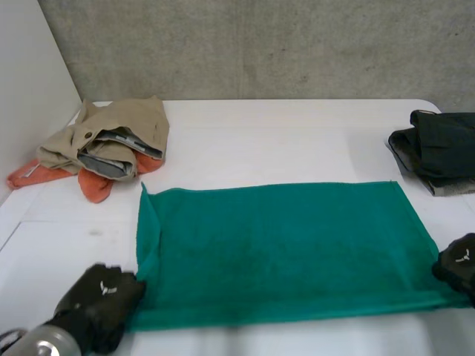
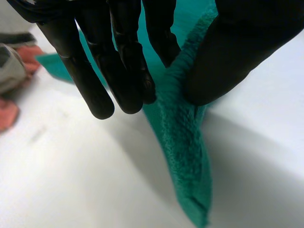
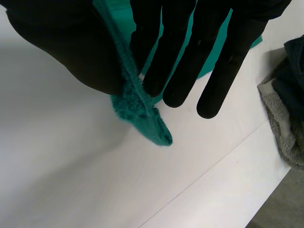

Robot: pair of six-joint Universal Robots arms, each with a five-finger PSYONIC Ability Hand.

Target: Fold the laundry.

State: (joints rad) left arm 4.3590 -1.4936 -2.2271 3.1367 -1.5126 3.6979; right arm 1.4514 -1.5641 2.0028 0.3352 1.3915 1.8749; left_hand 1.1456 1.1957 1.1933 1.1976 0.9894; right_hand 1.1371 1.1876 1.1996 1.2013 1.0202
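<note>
The towel (image 1: pixel 282 248) pinched in the fingers (image 2: pixel 95 80) of the black left hand (image 1: pixel 104 293) and black right hand (image 1: pixel 459 265) is plain teal-green, the table (image 1: pixel 260 141) beneath them white, with a beige garment (image 1: pixel 122 126) on orange cloth (image 1: pixel 96 185) and a dark pile (image 1: pixel 445 141) on grey cloth (image 1: pixel 441 185) beyond.

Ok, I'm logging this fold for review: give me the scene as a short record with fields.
cloth: green towel spread out on the white table
left hand: pinches the towel's near left corner
right hand: pinches its near right corner
far left: beige and orange clothes, heaped
far right: dark clothes
fold: not yet begun
</note>
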